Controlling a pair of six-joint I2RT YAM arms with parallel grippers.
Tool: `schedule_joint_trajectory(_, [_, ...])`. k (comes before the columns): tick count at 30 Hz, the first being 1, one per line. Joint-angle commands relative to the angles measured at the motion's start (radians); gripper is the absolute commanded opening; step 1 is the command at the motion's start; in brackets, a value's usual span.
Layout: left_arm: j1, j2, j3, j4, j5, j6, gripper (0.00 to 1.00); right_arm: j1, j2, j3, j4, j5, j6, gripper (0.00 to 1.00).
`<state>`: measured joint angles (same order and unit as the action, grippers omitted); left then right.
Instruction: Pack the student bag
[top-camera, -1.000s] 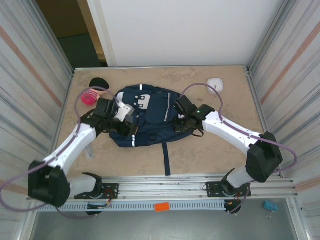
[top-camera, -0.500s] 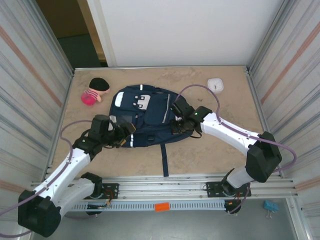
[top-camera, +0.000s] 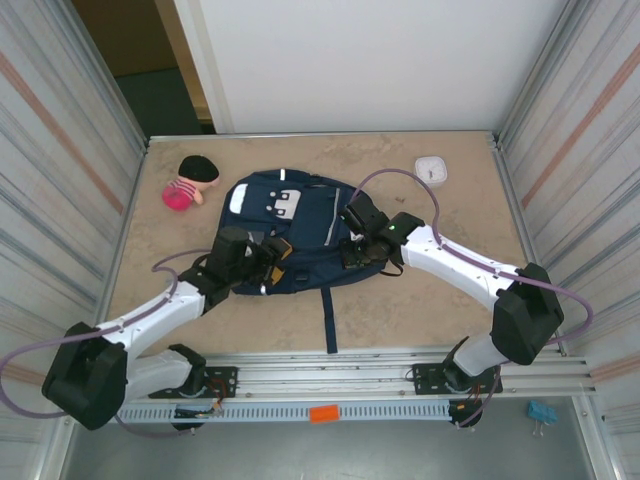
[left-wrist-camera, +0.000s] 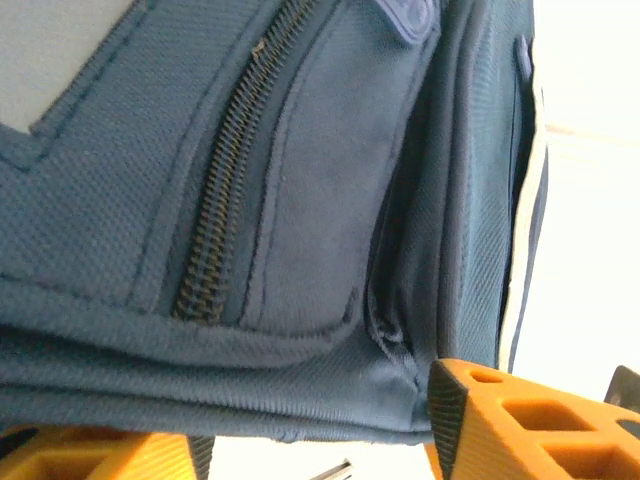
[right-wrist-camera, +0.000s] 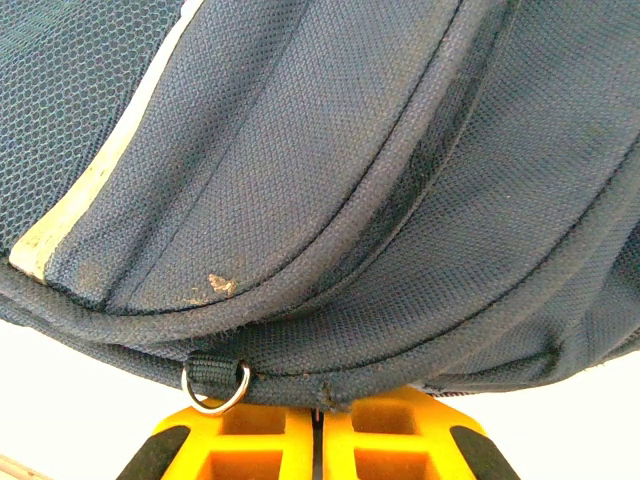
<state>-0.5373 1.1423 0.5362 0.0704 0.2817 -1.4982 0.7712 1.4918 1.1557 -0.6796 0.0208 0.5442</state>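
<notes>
Left pincer (top-camera: 277, 249), right pincer (top-camera: 351, 250) at student bag (top-camera: 300, 215) sides

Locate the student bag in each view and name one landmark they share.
Top external: student bag lies mid-table, between the two arms.
Left wrist: close up, zipper and pocket fabric across the frame.
Right wrist: close up, navy mesh edge across the frame.
Shared landmark: white reflective stripe.
</notes>
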Motion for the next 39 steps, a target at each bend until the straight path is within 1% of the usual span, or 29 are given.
schedule_joint_trajectory(1, [-0.005, 0.014, -0.008, 0.057, -0.052, -0.063, 0.54, 0.010, -0.017, -0.012, 0.064, -0.029, -0.008, 0.00])
schedule_joint_trajectory(4, [-0.005, 0.030, -0.014, 0.055, -0.065, -0.079, 0.50, 0.010, -0.027, -0.020, 0.069, -0.034, -0.007, 0.00])
schedule_joint_trajectory(6, [-0.005, 0.046, -0.029, 0.086, -0.070, -0.097, 0.48, 0.011, -0.031, -0.024, 0.072, -0.037, -0.007, 0.00])
schedule_joint_trajectory(7, [-0.005, 0.053, -0.031, 0.089, -0.068, -0.101, 0.44, 0.011, -0.034, -0.025, 0.072, -0.038, -0.006, 0.00])
schedule_joint_trajectory(10, [-0.005, 0.059, -0.026, 0.068, -0.067, -0.083, 0.27, 0.006, -0.040, -0.031, 0.072, -0.037, -0.007, 0.00])
schedule_joint_trajectory(12, [0.001, 0.047, -0.014, 0.010, -0.064, -0.045, 0.13, -0.001, -0.046, -0.042, 0.071, -0.038, -0.004, 0.00])
schedule_joint_trajectory(14, [0.018, 0.028, 0.012, -0.088, -0.049, 0.041, 0.03, -0.007, -0.057, -0.053, 0.065, -0.041, -0.001, 0.00])
schedule_joint_trajectory(15, [0.031, 0.021, 0.033, -0.143, -0.039, 0.097, 0.00, -0.006, -0.061, -0.058, 0.059, -0.039, 0.001, 0.00])
schedule_joint_trajectory(18, [0.110, 0.014, 0.097, -0.307, 0.026, 0.294, 0.00, 0.003, -0.070, -0.074, 0.037, -0.029, 0.009, 0.00])
schedule_joint_trajectory(21, [0.216, 0.021, 0.152, -0.422, 0.099, 0.498, 0.00, 0.012, -0.075, -0.096, 0.037, -0.031, 0.020, 0.00])
schedule_joint_trajectory(22, [0.263, 0.031, 0.174, -0.450, 0.130, 0.568, 0.00, 0.017, -0.076, -0.100, 0.037, -0.031, 0.023, 0.00])
schedule_joint_trajectory(26, [0.396, 0.131, 0.310, -0.587, 0.233, 0.852, 0.00, 0.040, -0.075, -0.102, 0.031, -0.020, 0.032, 0.00])
schedule_joint_trajectory(30, [0.458, 0.266, 0.483, -0.732, 0.244, 1.094, 0.00, 0.085, -0.064, -0.097, 0.052, -0.035, 0.037, 0.00])
schedule_joint_trajectory(33, [0.494, 0.362, 0.595, -0.786, 0.230, 1.192, 0.00, 0.143, -0.040, -0.092, 0.089, -0.060, 0.052, 0.00])
schedule_joint_trajectory(36, [0.516, 0.427, 0.675, -0.779, 0.216, 1.222, 0.00, 0.202, -0.011, -0.075, 0.119, -0.066, 0.075, 0.00])
schedule_joint_trajectory(39, [0.516, 0.463, 0.718, -0.733, 0.201, 1.210, 0.00, 0.238, 0.014, -0.058, 0.153, -0.064, 0.103, 0.00])
